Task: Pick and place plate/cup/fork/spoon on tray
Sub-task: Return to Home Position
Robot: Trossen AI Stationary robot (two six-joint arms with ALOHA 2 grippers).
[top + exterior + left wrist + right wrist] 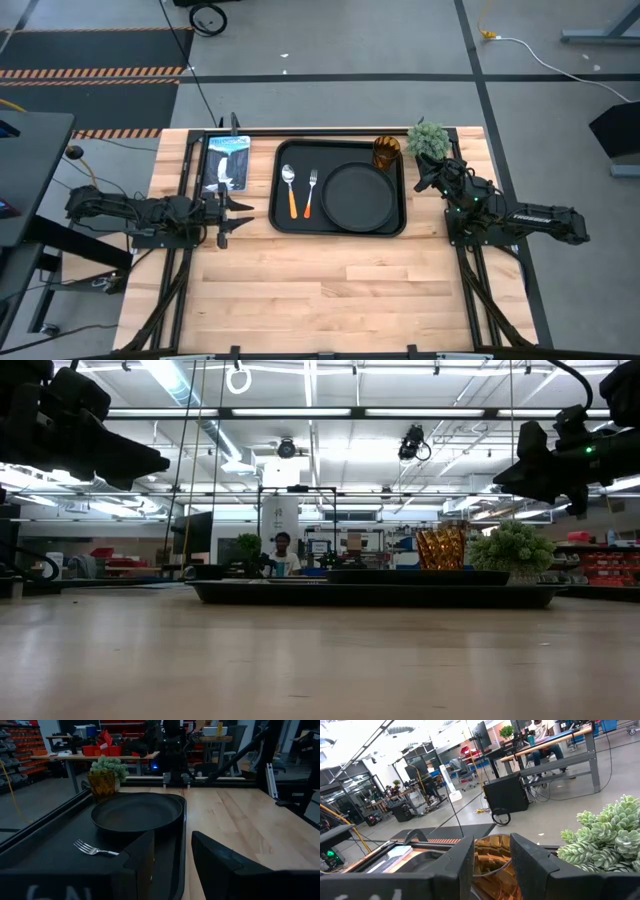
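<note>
The black tray (340, 226) lies at the table's far middle. On it rest the round black plate (357, 195), the spoon (290, 190) and the fork (310, 193), both flat with orange handles toward the near edge, and the amber cup (386, 152), upright in the far right corner. My left gripper (243, 212) is open and empty just left of the tray; its wrist view shows the plate (135, 812), the fork (92, 850) and the cup (102, 783). My right gripper (427, 180) is open, raised right of the cup; the cup (492, 857) shows beyond its fingers.
A small green plant (428, 140) stands right of the tray's far right corner, close to the cup and my right gripper. A printed card (228, 160) lies at the far left. The near half of the wooden table (330, 290) is bare. A person (283, 552) sits far behind the table.
</note>
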